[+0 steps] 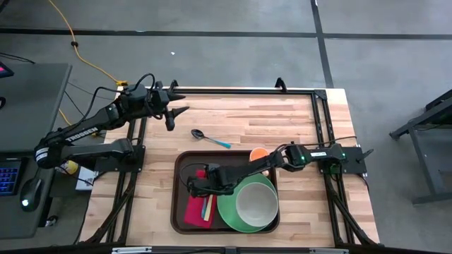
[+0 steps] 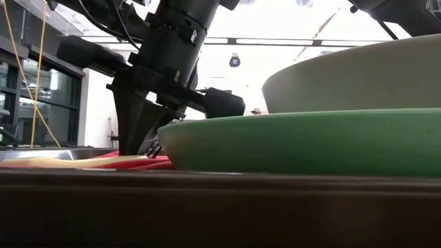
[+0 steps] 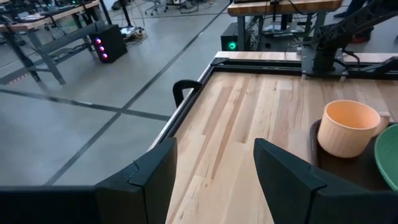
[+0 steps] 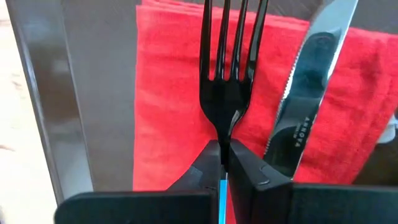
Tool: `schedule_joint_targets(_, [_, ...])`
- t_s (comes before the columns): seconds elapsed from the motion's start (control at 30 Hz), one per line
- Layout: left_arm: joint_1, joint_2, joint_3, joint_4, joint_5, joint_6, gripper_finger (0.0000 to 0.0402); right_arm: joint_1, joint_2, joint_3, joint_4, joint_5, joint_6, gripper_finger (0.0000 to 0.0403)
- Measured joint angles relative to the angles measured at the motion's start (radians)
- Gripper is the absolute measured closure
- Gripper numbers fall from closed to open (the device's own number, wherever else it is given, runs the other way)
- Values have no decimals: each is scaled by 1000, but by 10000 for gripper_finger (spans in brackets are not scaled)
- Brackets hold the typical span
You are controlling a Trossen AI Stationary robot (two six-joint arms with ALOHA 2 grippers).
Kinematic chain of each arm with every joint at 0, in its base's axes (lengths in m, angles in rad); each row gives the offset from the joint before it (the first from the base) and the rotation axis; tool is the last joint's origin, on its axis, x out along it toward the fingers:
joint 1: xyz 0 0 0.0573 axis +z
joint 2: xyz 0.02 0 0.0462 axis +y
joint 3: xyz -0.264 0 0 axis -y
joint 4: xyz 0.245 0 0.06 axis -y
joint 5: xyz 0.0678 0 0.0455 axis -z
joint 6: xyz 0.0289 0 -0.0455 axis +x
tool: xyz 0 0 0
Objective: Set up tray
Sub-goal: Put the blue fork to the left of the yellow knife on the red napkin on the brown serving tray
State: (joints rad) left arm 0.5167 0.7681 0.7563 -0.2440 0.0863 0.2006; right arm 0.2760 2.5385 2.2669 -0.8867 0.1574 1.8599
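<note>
- The right pincer (image 4: 222,163) is clamped tight on the neck of a fork (image 4: 231,56), just behind the tines, low over the red napkin (image 4: 168,99) inside the tray (image 1: 181,185). The bite looks thin, on a narrow, slick strip of metal; my worry is that the fork could twist or slide out if the arm swings fast.
- Just beside the fork, on the same napkin, lies a knife (image 4: 305,106) with its serrated edge turned toward the tines. Letting go at a slant could leave the fork on top of the blade or nudge the knife askew.
- A little farther out, the green plate (image 1: 244,208) carrying a pale bowl (image 1: 256,203) sits in the tray close to the pincer. The arm reaches across that side, so a careless withdrawal could clip the rim and shove the plate.
- An orange cup (image 3: 348,127) stands at the tray's far corner, under the arm's line of retreat; it could tip.
- Beyond the tray, a spoon (image 1: 209,137) lies on the bare tabletop (image 1: 282,120), seemingly unplaced as yet.
- The left pincer (image 3: 214,174) hangs spread wide and empty, well away over the tabletop's far corner, posing no risk.
</note>
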Motion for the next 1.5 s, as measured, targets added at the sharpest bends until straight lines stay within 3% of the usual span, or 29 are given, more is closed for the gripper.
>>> schedule_joint_targets(0.4, [0, 0, 0, -13, 17, 0, 160, 0, 0, 0, 64, -3, -60, 402])
schedule_joint_targets(1.1, [0, 0, 0, -29, 40, 4, 160, 1, 0, 0, 23, -40, -44, 402])
schedule_joint_targets(1.2, [0, 0, 0, -29, 40, 4, 160, 1, 0, 0, 23, -38, -52, 389])
schedule_joint_targets(1.5, [0, 0, 0, -29, 40, 4, 160, -1, 0, 0, 22, -34, -54, 304])
